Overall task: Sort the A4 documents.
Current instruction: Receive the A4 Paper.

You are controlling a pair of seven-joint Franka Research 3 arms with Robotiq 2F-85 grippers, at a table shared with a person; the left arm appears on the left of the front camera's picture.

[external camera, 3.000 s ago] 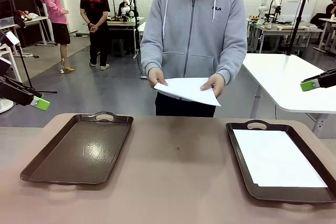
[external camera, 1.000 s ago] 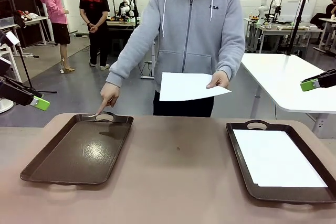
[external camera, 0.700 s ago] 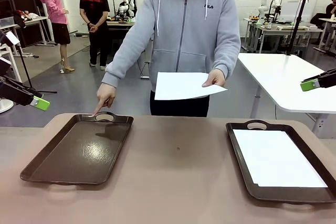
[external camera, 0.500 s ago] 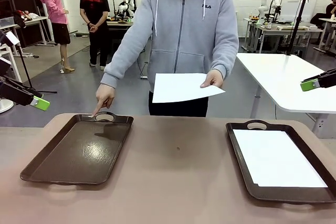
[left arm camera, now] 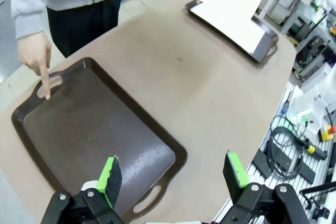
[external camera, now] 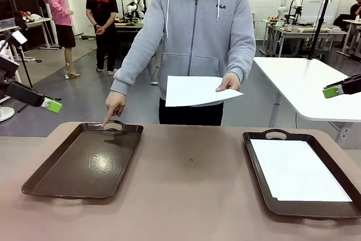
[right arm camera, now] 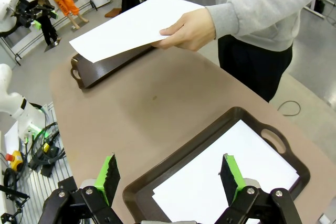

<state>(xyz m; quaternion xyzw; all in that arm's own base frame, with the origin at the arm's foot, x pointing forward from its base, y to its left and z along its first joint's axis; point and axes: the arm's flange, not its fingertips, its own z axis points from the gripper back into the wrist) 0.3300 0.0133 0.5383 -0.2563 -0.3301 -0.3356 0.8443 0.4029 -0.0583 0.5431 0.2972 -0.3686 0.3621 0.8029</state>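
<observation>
A busy lab with other benches lies behind a brown table [external camera: 192,179] carrying two dark brown handled trays. The left tray [external camera: 84,162] is bare; the right tray [external camera: 302,176] holds white A4 sheets [external camera: 296,170]. Another sheet [external camera: 197,90] is held out above the far edge by a person's hand [external camera: 228,83], while the other hand [external camera: 114,105] points at the left tray's handle. The left gripper [left arm camera: 173,177] and right gripper [right arm camera: 168,177] are both spread apart, gripping nothing. The limp, unsupported sheet could buckle or slip if pinched only at an edge, or be dropped in the wrong tray.
</observation>
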